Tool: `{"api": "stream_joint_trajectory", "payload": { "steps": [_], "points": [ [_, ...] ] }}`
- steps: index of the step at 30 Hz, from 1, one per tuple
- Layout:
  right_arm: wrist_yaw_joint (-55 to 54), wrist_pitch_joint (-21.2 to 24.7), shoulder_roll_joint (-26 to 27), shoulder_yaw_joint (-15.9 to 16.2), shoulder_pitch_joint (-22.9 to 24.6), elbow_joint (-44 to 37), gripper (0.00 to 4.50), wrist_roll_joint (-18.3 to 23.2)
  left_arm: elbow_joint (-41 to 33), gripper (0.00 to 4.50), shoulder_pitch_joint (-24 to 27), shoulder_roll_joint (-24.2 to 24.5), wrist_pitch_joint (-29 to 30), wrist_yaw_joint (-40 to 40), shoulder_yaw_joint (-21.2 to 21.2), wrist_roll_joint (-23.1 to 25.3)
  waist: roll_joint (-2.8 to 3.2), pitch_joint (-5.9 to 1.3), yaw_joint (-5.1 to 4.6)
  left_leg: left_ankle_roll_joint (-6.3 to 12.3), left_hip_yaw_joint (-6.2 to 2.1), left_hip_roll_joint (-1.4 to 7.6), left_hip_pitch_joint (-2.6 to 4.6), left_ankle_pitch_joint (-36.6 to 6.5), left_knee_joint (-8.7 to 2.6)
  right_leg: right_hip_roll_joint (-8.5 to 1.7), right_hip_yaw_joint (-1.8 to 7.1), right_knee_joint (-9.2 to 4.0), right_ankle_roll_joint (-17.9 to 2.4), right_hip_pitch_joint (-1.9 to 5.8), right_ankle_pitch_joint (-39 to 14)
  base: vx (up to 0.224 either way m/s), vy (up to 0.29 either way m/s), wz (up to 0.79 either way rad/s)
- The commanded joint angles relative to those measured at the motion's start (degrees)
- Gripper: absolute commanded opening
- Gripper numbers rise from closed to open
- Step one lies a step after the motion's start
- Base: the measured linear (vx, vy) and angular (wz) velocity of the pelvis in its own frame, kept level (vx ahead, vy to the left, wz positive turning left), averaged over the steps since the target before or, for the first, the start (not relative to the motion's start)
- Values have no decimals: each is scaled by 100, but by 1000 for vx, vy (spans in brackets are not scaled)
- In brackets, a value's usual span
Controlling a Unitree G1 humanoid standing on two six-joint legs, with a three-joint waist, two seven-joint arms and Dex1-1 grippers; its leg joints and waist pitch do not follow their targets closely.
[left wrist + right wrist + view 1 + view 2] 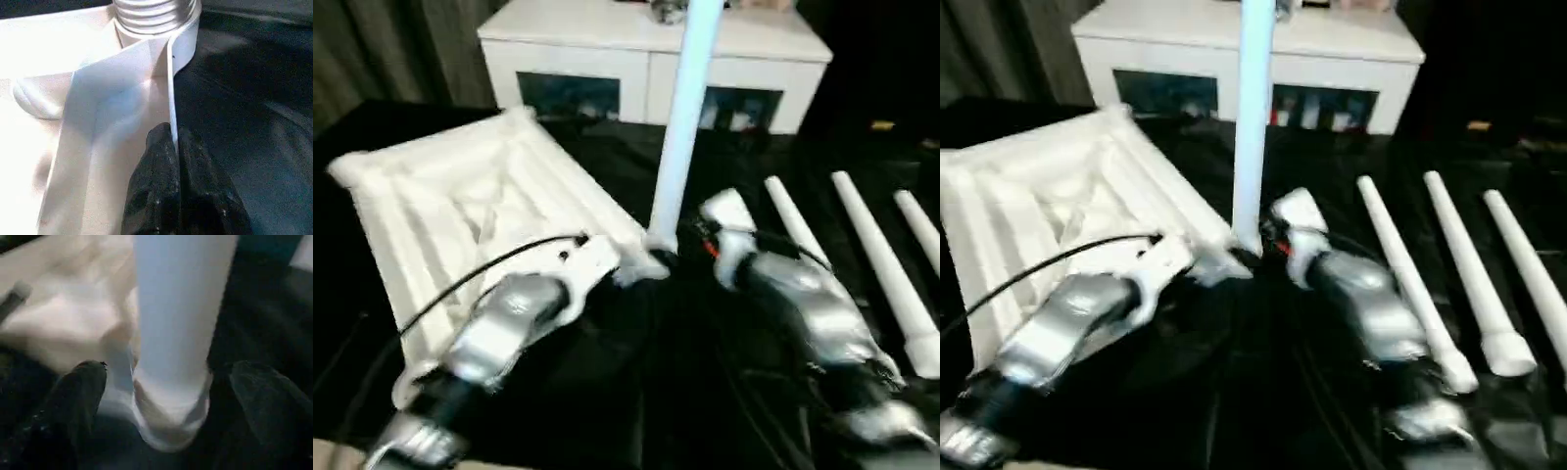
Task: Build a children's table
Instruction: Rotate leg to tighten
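Beside the upturned white top [460, 215], at its near corner socket [156, 19], one leg [683, 117] stands upright. Left pincer [174, 142] is clenched on the top's thin rim; right pincer [166, 401] stands released either side of the leg. Three spare legs [881, 255] lie right of the top on the desk [705, 392]. Best check the leg stands straight and seated before fetching another.

— What stands at the table top's [1058, 196] near corner?

— One leg [1253, 117], upright in the corner socket. The top lies ribbed side up on the black work table [1234, 392].

— And the arms?

— The left forearm [1067, 323] reaches to that corner from one side, the right forearm [1361, 304] from the other.

— The other legs?

— Three spare legs [1410, 284] lie beyond the right forearm; a white cabinet [1332, 49] stands behind the top.
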Motion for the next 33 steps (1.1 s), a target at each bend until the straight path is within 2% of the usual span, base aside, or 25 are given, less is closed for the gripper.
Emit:
{"api": "stream_joint_trajectory", "payload": {
  "steps": [1, 2, 4, 5, 8, 11, 14, 19, 27, 33],
  "points": [
    [369, -92, -69, 159, 69, -305, 447, 39, -220, 0, 144, -68, -518, -421, -282, -271, -47, -346, 10, 670, -14, 259, 28, -386, -273, -298, 233, -182, -1502, 353, 139, 0, 0, 0],
    [446, -53, -145, 152, 147, -388, 447, 52, -337, 0, 199, -24, -505, -466, -256, -308, -47, -346, 10, 670, -14, 259, 28, -386, -273, -298, 233, -182, -1502, 353, 139, 0, 0, 0],
    [580, -25, -247, 148, 249, -497, 447, 106, -496, 0, 278, 40, -435, -536, -206, -377, -26, -325, 30, 612, -21, 284, 42, -566, -294, -301, 234, -202, -1502, 352, -200, 0, 0, 0],
    [625, -5, -282, 140, 293, -538, 447, 139, -580, 0, 322, 94, -376, -579, -179, -411, -5, -314, 23, 540, -22, 285, 55, -757, -311, -302, 231, -231, -1486, 340, -493, 0, 0, 0],
    [712, 73, -337, 171, 339, -630, 447, 197, -719, 0, 414, 251, -347, -779, -159, -477, 6, -303, 9, 357, -36, 288, 60, -1008, -334, -305, 236, -263, -1351, 342, -916, 0, 0, 0],
    [788, 55, -357, 223, 356, -614, 447, 184, -766, 0, 468, 332, -379, -870, -126, -493, 7, -307, 7, 314, -33, 277, 57, -958, -323, -295, 238, -257, -1323, 338, -877, 0, 0, 0],
    [884, 30, -373, 292, 381, -581, 421, 89, -781, 0, 543, 422, -449, -964, -64, -455, -10, -315, -5, 311, -40, 265, 35, -949, -310, -297, 234, -238, -1309, 350, -850, 0, 0, 0],
    [929, 17, -406, 320, 391, -577, 377, 25, -809, 0, 575, 459, -434, -981, -45, -460, 0, -316, -2, 320, -38, 264, 41, -900, -290, -289, 237, -222, -1342, 336, -807, 0, 0, 0],
    [1047, -23, -593, 429, 394, -510, 306, -84, -843, 0, 645, 516, -396, -1036, -11, -486, 0, -303, -8, 215, -51, 261, 41, -1221, -293, -294, 244, -249, -1225, 326, -1252, 0, 0, 0],
    [1108, -39, -606, 482, 391, -426, 274, -164, -830, 0, 652, 539, -394, -1083, -7, -469, -3, -328, -4, 280, -49, 255, 34, -979, -265, -286, 239, -202, -1297, 338, -892, 0, 0, 0]
  ]
}}
